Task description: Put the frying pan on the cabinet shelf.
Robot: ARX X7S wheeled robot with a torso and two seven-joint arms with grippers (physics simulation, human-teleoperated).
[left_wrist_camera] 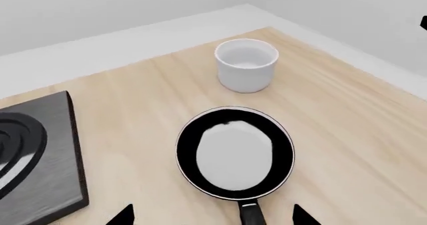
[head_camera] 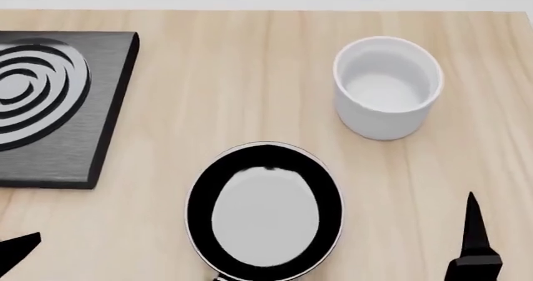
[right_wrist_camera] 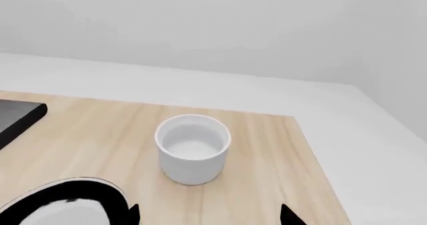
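The frying pan (head_camera: 264,212) is small, round and black with a silvery rim and a pale-grey base. It sits flat on the wooden counter (head_camera: 233,75). In the left wrist view the pan (left_wrist_camera: 235,155) lies just ahead of my left gripper (left_wrist_camera: 213,217). That gripper is open, and the pan's short black handle (left_wrist_camera: 251,215) points back between its two fingertips, nearer one of them. My right gripper (right_wrist_camera: 211,216) is open and empty over bare wood, with the pan's rim (right_wrist_camera: 63,205) beside it. No cabinet shelf is in view.
A white cylindrical cup (head_camera: 387,87) stands upright beyond the pan to the right, also in the wrist views (left_wrist_camera: 246,65) (right_wrist_camera: 193,147). A square black burner plate (head_camera: 50,106) with concentric rings lies at the left. A white ledge and wall (right_wrist_camera: 200,45) border the counter's far edges.
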